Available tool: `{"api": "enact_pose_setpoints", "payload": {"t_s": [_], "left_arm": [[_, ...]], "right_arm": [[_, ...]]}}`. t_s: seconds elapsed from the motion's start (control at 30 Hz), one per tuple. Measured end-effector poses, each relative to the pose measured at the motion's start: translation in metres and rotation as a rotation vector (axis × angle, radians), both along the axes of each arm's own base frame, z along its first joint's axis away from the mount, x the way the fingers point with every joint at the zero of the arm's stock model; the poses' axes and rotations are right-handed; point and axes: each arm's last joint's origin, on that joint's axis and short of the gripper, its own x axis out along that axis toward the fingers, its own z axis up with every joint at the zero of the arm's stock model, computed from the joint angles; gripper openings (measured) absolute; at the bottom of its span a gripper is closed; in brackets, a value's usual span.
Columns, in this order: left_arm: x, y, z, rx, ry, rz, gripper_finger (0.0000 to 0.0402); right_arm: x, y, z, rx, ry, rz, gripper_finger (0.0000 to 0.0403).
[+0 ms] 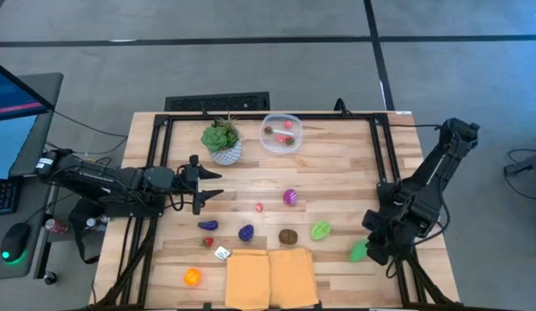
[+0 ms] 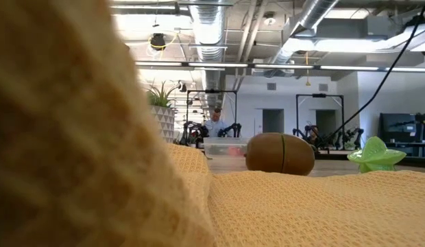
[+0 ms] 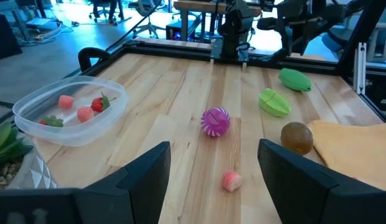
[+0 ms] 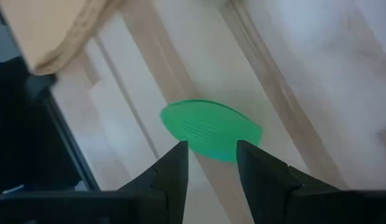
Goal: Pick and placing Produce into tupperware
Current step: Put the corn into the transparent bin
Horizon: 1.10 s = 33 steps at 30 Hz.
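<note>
1. Clock directions as from overhead, 12 o'clock being the table's (image 1: 337, 173) far edge.
2. Right gripper (image 4: 211, 148): low at the table's 4 o'clock edge, near the corner. Fingers a narrow gap apart, bare wood showing between them, nothing clamped.
3. Flat green leaf-shaped piece of produce (image 4: 205, 127): lying on the wood below those fingertips and wider than the gap between them. Its near edge is hidden behind both tips. Cannot tell whether the tips touch it.
4. Tupperware (image 3: 87, 127): clear and upright near the table's 12 o'clock edge. Well apart from the right gripper, at about 11 o'clock from it. Red and pink pieces (image 3: 85, 114) inside, with a bit of green.
5. Left gripper (image 3: 213, 146): above the table's 9 o'clock side, pointing toward 3 o'clock. Fingers spread wide, holding nothing.
6. From the left gripper: tupperware at about 2 o'clock, purple striped ball (image 1: 290, 197) at 3 o'clock, small pink piece (image 1: 259, 206) at 4 o'clock. None of them touched.
7. More loose produce toward 6 o'clock: pale green piece (image 1: 320, 231), brown piece (image 1: 288, 235), two dark purple pieces (image 1: 245, 232) and a small red one (image 1: 209, 243). Orange piece (image 1: 192, 276) near the 7 o'clock corner.
8. Yellow cloth (image 1: 270, 276) flat at the 6 o'clock edge.
9. Potted plant (image 1: 221, 138) just beside the tupperware, at its 9 o'clock.
</note>
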Motion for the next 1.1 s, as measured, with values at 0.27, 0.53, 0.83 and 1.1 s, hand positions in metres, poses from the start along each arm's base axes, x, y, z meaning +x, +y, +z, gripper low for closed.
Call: {"api": "enact_pose_setpoints", "payload": {"t_s": [0.27,0.53,0.83,1.1], "left_arm": [[0.000,0.000,0.000,0.004,0.003,-0.008,0.0233],[0.000,0.000,0.000,0.005,0.006,-0.009,0.0233],[0.000,0.000,-0.001,-0.024,0.003,-0.004,0.0233],[0.000,0.000,-0.001,-0.026,0.003,-0.003,0.0233]], "right_arm": [[0.008,0.013,0.004,-0.010,0.037,-0.004,0.0145],[0.025,0.023,0.022,-0.140,0.037,0.161,0.0134],[0.039,0.043,0.012,-0.311,0.093,0.596,0.0125],[0.043,0.048,-0.011,-0.293,0.341,0.652,0.0122]]}}
